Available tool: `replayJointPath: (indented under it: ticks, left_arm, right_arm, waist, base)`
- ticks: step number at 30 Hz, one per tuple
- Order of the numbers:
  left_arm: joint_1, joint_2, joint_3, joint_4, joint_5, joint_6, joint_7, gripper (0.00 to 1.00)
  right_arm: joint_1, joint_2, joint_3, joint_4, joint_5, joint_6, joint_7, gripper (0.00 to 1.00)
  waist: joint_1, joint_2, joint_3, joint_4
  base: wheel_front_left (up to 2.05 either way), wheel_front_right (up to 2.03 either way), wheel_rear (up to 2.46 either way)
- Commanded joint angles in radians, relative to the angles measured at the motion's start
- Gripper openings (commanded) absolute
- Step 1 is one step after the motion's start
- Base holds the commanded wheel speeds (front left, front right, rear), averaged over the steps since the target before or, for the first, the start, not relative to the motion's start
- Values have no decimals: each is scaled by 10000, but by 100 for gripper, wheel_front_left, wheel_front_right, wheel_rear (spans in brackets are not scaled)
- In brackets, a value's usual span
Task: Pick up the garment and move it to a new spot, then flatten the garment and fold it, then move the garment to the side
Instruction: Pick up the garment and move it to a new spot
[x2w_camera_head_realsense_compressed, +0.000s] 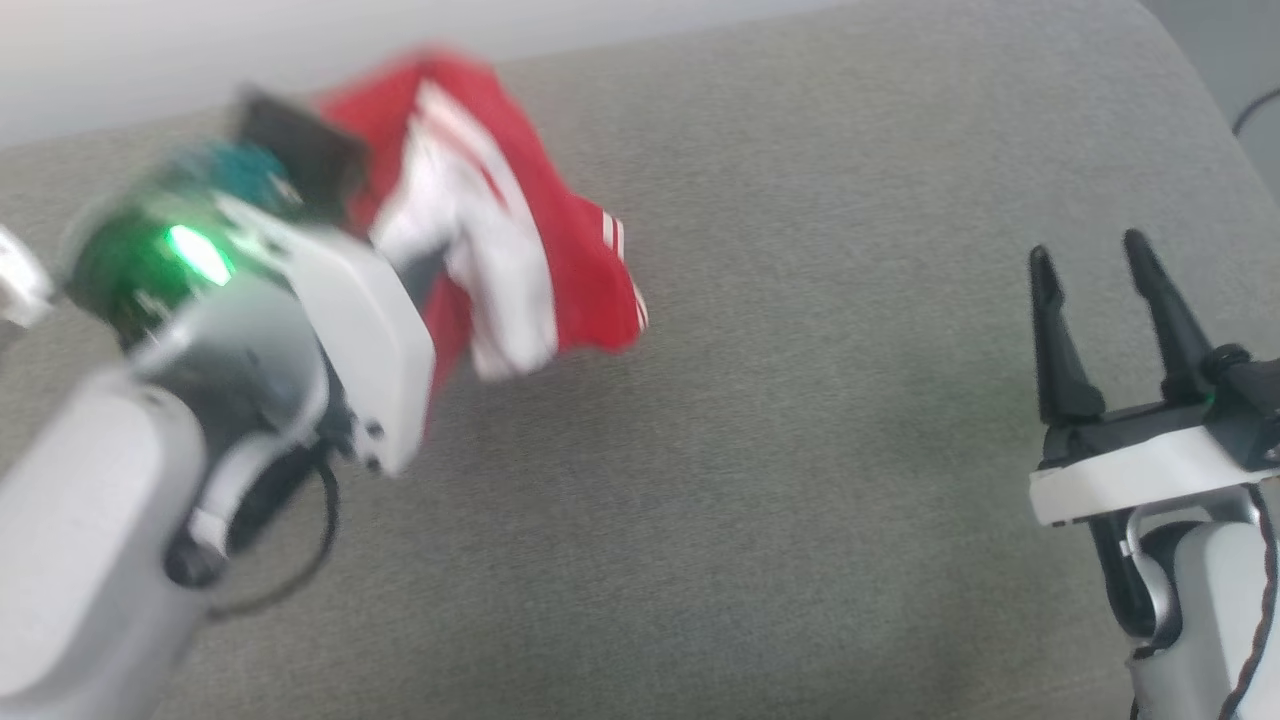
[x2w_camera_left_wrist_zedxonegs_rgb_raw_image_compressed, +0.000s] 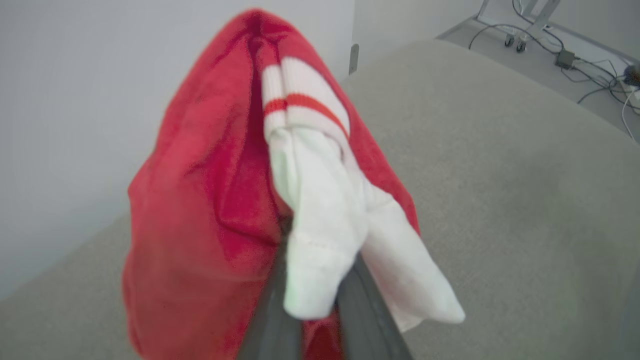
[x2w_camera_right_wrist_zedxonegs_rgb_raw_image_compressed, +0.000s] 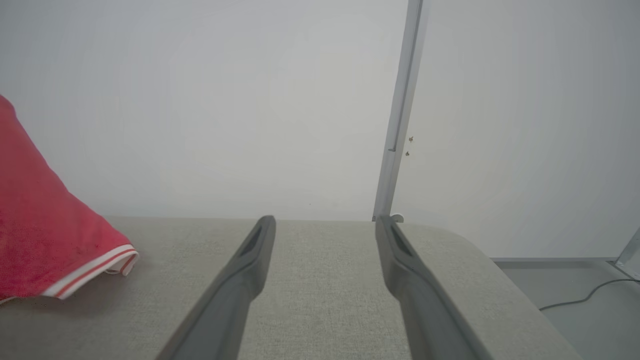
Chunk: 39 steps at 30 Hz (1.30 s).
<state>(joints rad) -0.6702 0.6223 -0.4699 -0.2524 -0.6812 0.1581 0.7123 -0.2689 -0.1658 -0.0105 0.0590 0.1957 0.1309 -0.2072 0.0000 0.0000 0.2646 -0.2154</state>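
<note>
- Cloth is seen bunched at the left gripper (x2w_camera_left_wrist_zedxonegs_rgb_raw_image_compressed: 320, 325): the garment (x2w_camera_left_wrist_zedxonegs_rgb_raw_image_compressed: 210, 215), red with a white sleeve and red-and-white striped trim, is pinched between its two dark fingers (x2w_camera_left_wrist_zedxonegs_rgb_raw_image_compressed: 272, 325), which are drawn close together on the fabric.
- The fingertips are covered by the white sleeve and the red folds, so the exact point of the grip cannot be told.
- In the head view the garment (x2w_camera_head_realsense_compressed: 500, 230) is held over the far left part of the grey upholstered surface (x2w_camera_head_realsense_compressed: 800, 450). It is blurred and partly hidden by the pale left wrist housing (x2w_camera_head_realsense_compressed: 340, 340), on which a green light (x2w_camera_head_realsense_compressed: 195, 250) is lit.
- Its striped hem (x2w_camera_right_wrist_zedxonegs_rgb_raw_image_compressed: 90, 272) is seen low over the grey upholstered surface (x2w_camera_right_wrist_zedxonegs_rgb_raw_image_compressed: 325, 300) in the right wrist view. Whether it touches cannot be told.
- The right gripper (x2w_camera_head_realsense_compressed: 1088, 250) is held over the right side of the surface, well apart from the garment. Its fingers are spread wide, with bare grey fabric seen between them (x2w_camera_right_wrist_zedxonegs_rgb_raw_image_compressed: 325, 222).
- Beyond the far edge of the surface a pale wall (x2w_camera_right_wrist_zedxonegs_rgb_raw_image_compressed: 200, 100) is seen, crossed by an upright metal strip (x2w_camera_right_wrist_zedxonegs_rgb_raw_image_compressed: 400, 100).
- Off the right edge of the surface lies a grey floor (x2w_camera_right_wrist_zedxonegs_rgb_raw_image_compressed: 575, 285), where cables (x2w_camera_left_wrist_zedxonegs_rgb_raw_image_compressed: 590, 75) and a frame on castors (x2w_camera_left_wrist_zedxonegs_rgb_raw_image_compressed: 515, 40) are seen.
</note>
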Motion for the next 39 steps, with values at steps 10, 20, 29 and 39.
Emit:
replayJointPath:
  ticks: [10, 20, 29, 39]
  left_arm:
    - [1707, -726, -869, 2560, -802, -251, -60, 0]
    - [1226, -1635, -1314, 4877, -1202, -1234, -401, 10]
    - [1257, -1406, -873, 4466, -992, -1625, -1807, 100]
    - [3067, -349, 546, 3728, -237, -1414, -5754, 100]
  right_arm:
    - [-53, 147, 271, 605, 145, -3, -327, 100]
    - [-396, -49, 511, 937, 157, -3, -419, 100]
    - [-3, -484, 450, 1113, 201, -3, -354, 100]
    - [731, -782, 149, 1253, 417, -3, -161, 100]
  waist:
    - [0, 0, 170, -322]
    - [0, 0, 136, -2]
    - [0, 0, -725, 655]
    - [0, 0, -1759, 1536]
  base:
    - [0, 0, 0]
    - [0, 0, 0]
    - [0, 0, 0]
    - [0, 0, 0]
